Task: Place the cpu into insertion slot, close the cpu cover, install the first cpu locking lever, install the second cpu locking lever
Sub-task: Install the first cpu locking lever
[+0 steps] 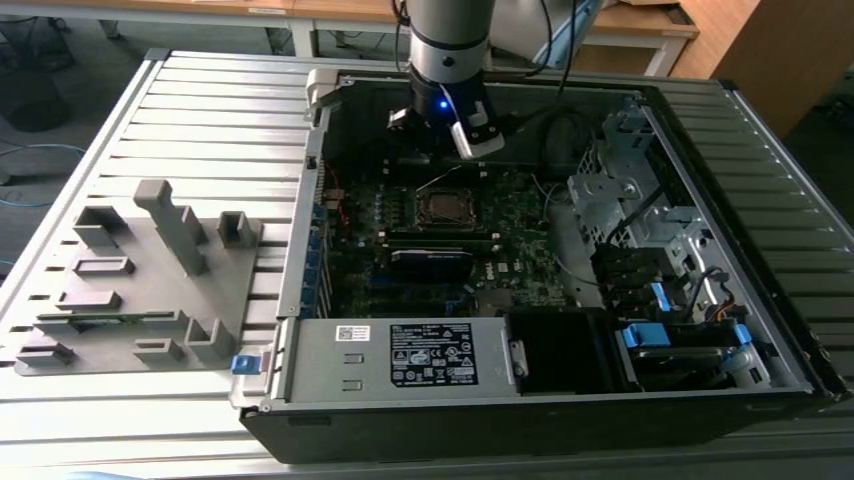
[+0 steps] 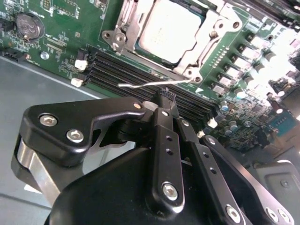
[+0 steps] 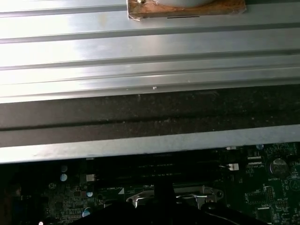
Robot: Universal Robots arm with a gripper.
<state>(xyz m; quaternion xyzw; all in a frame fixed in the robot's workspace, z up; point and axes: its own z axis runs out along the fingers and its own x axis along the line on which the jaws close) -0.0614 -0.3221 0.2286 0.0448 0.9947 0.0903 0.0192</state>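
The cpu (image 2: 169,28), a dull silver square, lies in the insertion slot (image 1: 443,208) on the green motherboard. The cpu cover (image 2: 212,24), a silver frame, lies flat around it. One thin wire locking lever (image 2: 140,85) sticks out sideways from the socket's corner, over the black memory slots. My gripper (image 2: 167,95) hangs just beside that lever's free end, its black fingers (image 2: 164,136) shut together with nothing between them. In the exterior view the gripper (image 1: 438,152) hovers over the board just behind the socket. The first wrist view catches the socket frame (image 3: 174,198).
The open computer case (image 1: 534,400) lies on a slatted metal table (image 1: 200,120). A grey power supply box (image 1: 400,355) fills the case's near side, and drive cages with cables (image 1: 641,230) sit at the exterior view's right. A grey fixture block (image 1: 140,280) stands at the exterior view's left.
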